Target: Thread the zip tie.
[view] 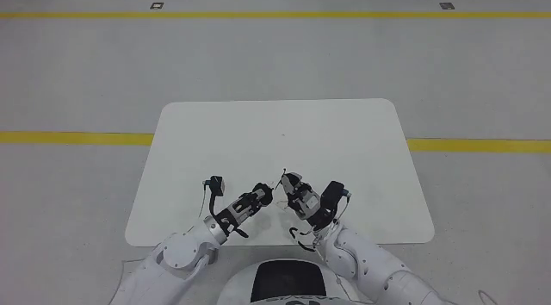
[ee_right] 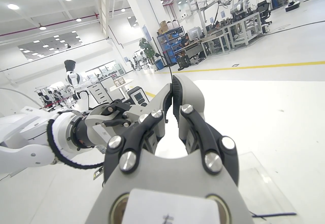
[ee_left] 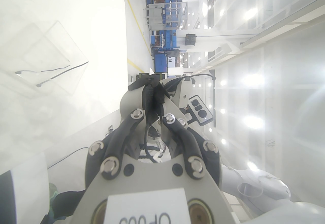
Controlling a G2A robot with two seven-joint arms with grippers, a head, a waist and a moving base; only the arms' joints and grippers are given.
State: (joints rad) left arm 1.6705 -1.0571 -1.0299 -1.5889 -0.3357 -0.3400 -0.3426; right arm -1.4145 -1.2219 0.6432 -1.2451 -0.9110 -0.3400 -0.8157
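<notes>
1. The table [view: 284, 124] is white, and both arms sit over its near edge, about midway along it.
2. The right gripper [ee_right: 172, 83] has its fingertips pressed together, pinching the zip tie [ee_right: 167, 67]. The thin black strip rises from between the tips and curves away above them.
3. The left gripper [view: 265, 190] is just beside the right one, pointing towards it above the tabletop. It is closed.
4. A clear plastic tray [ee_left: 63, 39] lies flat on the tabletop, apart from both grippers.
5. Two spare ties [ee_left: 76, 67], thin and dark, lie loose side by side inside the tray.
</notes>
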